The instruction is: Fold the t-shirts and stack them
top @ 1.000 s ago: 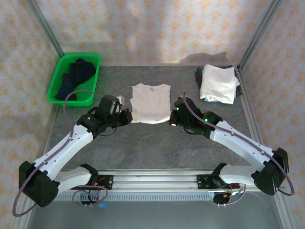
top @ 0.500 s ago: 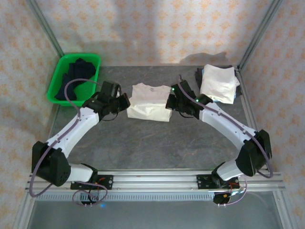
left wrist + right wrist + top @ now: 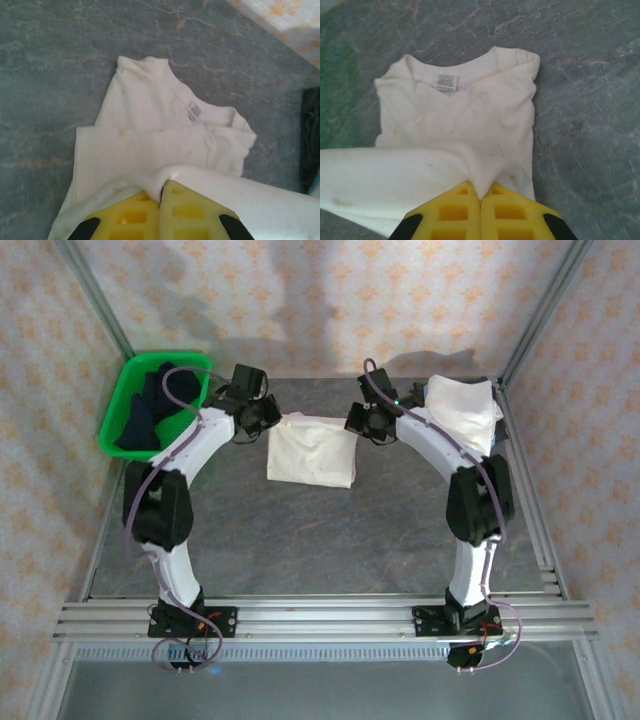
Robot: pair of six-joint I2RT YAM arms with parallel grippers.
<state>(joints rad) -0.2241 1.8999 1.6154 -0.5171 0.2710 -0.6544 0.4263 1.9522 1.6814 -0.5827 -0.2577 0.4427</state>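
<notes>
folding the hem half of the t-shirt [image 3: 310, 455] over toward its collar looks like the step in hand: the left gripper [image 3: 161, 192] and right gripper [image 3: 481, 194] each have yellow jaws pinched tight on a lifted fold of cloth, the shirt lying at 12 o'clock of the table [image 3: 330, 540] centre, between the wrists. next, both pinched edges likely need lowering evenly onto the collar end, then releasing together. open stone lies toward 6 o'clock, while the green basket [image 3: 112, 425] at 10 o'clock and the folded stack [image 3: 462, 412] at 2 o'clock crowd each arm sideways.
</notes>
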